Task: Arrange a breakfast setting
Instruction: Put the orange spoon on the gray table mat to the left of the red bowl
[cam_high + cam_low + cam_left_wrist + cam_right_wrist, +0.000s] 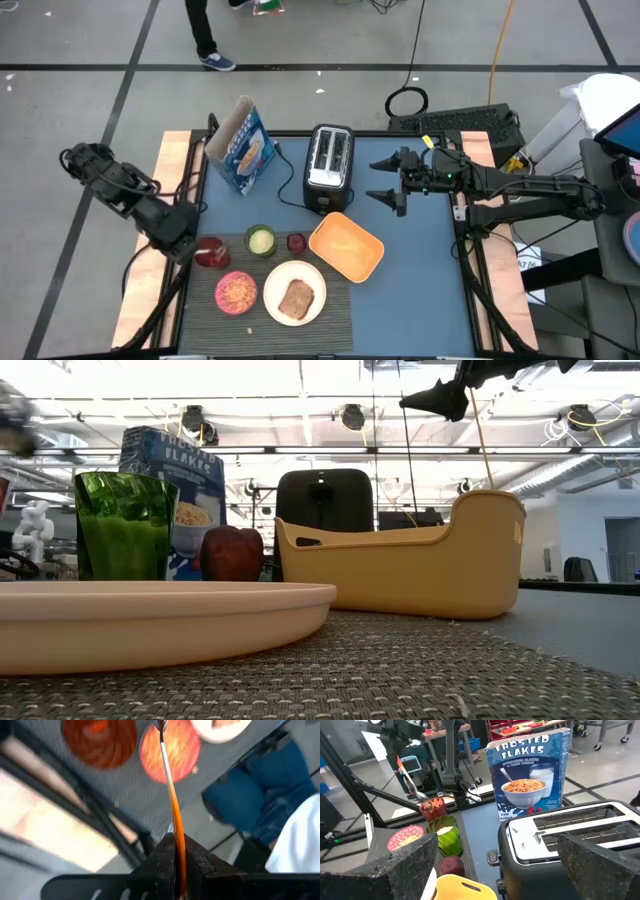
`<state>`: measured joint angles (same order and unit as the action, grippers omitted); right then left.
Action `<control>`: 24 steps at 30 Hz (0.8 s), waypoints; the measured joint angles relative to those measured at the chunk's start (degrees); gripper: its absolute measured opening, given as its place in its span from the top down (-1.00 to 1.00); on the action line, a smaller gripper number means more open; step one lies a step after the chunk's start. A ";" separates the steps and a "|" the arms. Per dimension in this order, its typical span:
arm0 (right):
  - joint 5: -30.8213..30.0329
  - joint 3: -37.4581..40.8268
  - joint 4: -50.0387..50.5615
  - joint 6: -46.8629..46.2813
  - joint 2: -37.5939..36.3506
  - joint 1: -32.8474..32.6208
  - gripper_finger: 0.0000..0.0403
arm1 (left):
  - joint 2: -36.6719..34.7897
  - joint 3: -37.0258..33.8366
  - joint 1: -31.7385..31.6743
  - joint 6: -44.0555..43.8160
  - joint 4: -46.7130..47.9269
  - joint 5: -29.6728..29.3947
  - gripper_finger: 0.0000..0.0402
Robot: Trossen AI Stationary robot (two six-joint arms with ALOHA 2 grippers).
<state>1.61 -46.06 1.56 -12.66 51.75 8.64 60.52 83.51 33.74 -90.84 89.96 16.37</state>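
Blue worktop [420, 260], grey tiled floor [90, 90] around.
Mat [200, 310] lower left; left gripper [175, 855] pinches spoon [170, 785], right gripper [390, 180] jaws spread by toaster [328, 165].

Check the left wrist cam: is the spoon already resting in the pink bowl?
No. The left gripper is shut on the red-handled spoon, holding it in the air above the red glass.

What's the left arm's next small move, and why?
Probably lower the spoon onto the placemat beside the pink bowl. The left gripper is shut on the spoon's handle, its tip hanging above the red glass, not yet set down.
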 joint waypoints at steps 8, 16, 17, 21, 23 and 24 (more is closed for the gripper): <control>0.00 -0.02 -0.09 -6.59 0.87 0.00 -0.97 | 0.32 0.23 0.00 8.15 0.03 -14.26 0.93; 0.02 -0.02 -8.58 -18.38 7.38 -0.48 -0.97 | 1.21 0.23 -0.01 17.60 0.02 -32.64 0.93; 0.02 -0.02 -10.73 -19.47 8.56 -0.50 -0.97 | 1.49 0.23 -0.02 18.76 0.00 -35.14 0.93; 0.00 -0.02 -20.44 -24.92 13.93 -0.50 -0.97 | 3.48 0.23 -0.02 22.93 -0.14 -45.05 0.93; 0.00 -0.02 -25.98 -27.55 16.69 -0.48 -0.97 | 4.73 0.23 -0.02 24.24 -0.24 -50.91 0.93; 0.00 -0.02 -28.59 -28.62 18.10 -0.50 -0.97 | 5.43 0.23 -0.04 24.85 -0.36 -53.53 0.93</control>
<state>1.61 -46.09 -27.03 -41.28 69.85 8.14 65.94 83.74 33.70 -65.99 89.60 -37.16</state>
